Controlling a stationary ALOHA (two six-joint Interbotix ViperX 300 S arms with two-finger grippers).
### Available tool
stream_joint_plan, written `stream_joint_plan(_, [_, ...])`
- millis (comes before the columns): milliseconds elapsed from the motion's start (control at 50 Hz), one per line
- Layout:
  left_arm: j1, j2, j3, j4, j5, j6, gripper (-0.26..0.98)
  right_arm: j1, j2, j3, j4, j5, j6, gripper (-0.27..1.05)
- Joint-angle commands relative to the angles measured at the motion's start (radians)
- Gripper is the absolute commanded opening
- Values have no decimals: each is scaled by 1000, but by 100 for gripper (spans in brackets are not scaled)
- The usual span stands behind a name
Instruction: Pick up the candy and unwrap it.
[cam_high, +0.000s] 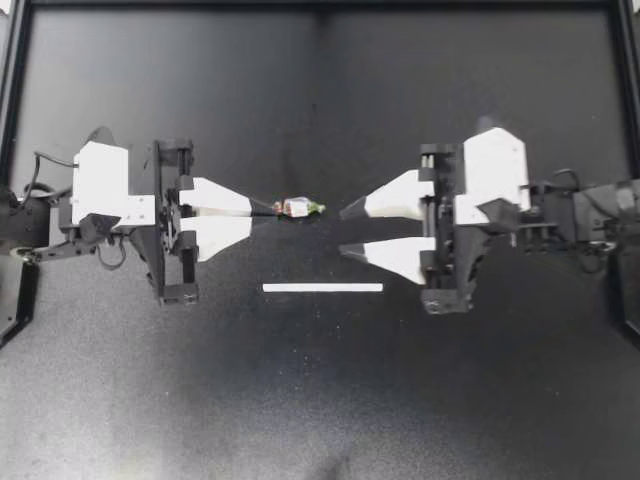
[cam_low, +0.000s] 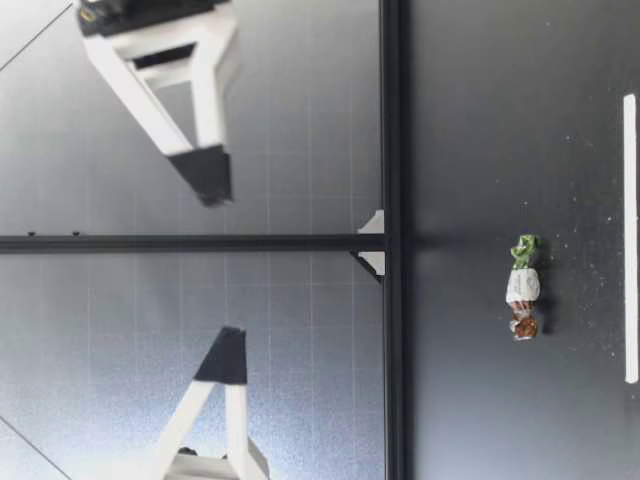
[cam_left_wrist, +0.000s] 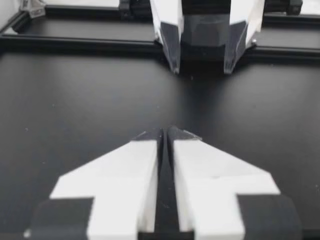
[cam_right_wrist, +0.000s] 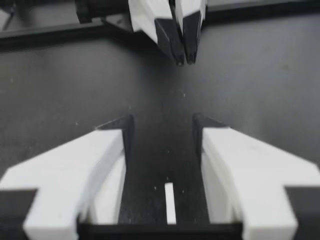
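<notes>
**Table.** A black table (cam_high: 320, 400) fills the top view, bordered by a dark frame (cam_high: 320, 6).

**Arms.** The two arms enter from opposite sides and face each other across the middle.
- The left gripper (cam_high: 268, 214) has its two white fingers pressed together, tip to tip. The left wrist view (cam_left_wrist: 165, 132) shows only a thin dark seam between them and nothing held there.
- The right gripper (cam_high: 343, 231) has its fingers spread well apart. In the right wrist view (cam_right_wrist: 162, 125) bare table shows through the gap.
- Each wrist camera also catches the opposite gripper head-on: the spread right gripper (cam_left_wrist: 200, 67) in the left wrist view, and the closed left gripper (cam_right_wrist: 182, 59) in the right wrist view.
- In the low view both the left gripper (cam_low: 225, 365) and the right gripper (cam_low: 205, 178) hang well above the table surface, their dark tips pointing toward one another.

**Strip.** A narrow white strip (cam_high: 322, 288) lies flat on the table, nearer the front edge than the grippers. It also appears under the right gripper in the right wrist view (cam_right_wrist: 170, 202).

**Candy.** The candy (cam_high: 298, 208) sits between the two grippers. Seen from above, it is just ahead of the left gripper's closed tips and near the right gripper's far finger. The low view shows the candy (cam_low: 522, 288) lying on the table below both grippers and touched by neither. It is still in its wrapper, with one green twisted end, a white middle and a brown end.
</notes>
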Motion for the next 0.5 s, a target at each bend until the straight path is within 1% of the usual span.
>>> stream_joint_plan(0, [0,-18,-14,3,-9,0,-1,-8,-34,0,2,-37,2,45])
stream_joint_plan(480, [0,-21,-11,2,-9,0,-1,-6,-43,21,2,-104,-2,45])
